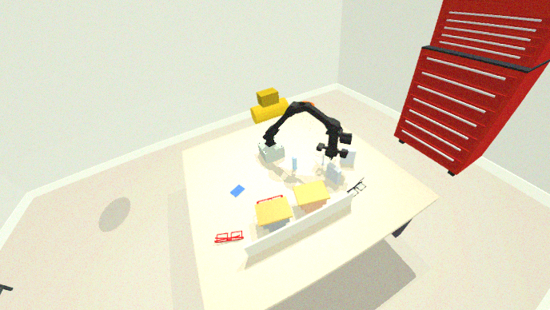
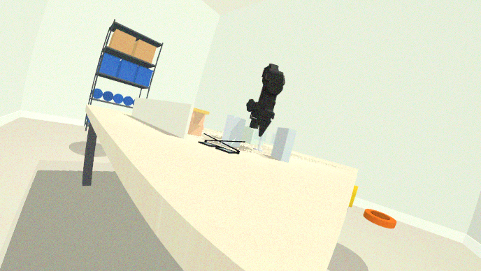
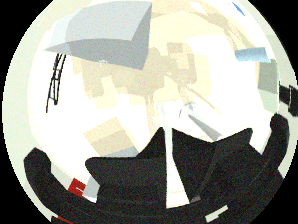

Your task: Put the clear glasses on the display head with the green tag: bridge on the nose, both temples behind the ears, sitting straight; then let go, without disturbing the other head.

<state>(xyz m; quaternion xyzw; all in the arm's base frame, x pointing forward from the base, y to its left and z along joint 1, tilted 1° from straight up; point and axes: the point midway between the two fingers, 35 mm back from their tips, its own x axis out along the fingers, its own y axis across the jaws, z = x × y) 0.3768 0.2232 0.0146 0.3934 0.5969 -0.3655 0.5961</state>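
Top view: one hand point(image 1: 332, 157) point(image 2: 260, 135) point(image 3: 168, 131), black, right of centre, pointing down; fingers nearly together, closed on something slender.

Item held, by judgement: the clear glasses point(image 3: 167, 119), seen only as a pale sliver at the fingertips in the wrist view, its length running up and down that frame; the frame's full outline and facing cannot be told.

Destination: two yellow-topped display heads, near head point(image 1: 312, 192) point(image 2: 198, 123) and far head point(image 1: 273, 212), lower left of the hand in the top view. Near head, skin-toned, lies closer to the hand; green tag not visible on either.

Move required, by judgement: carry toward lower left, staying high, turning the temples toward the ears; main hazard, a swinging temple catching the other head.
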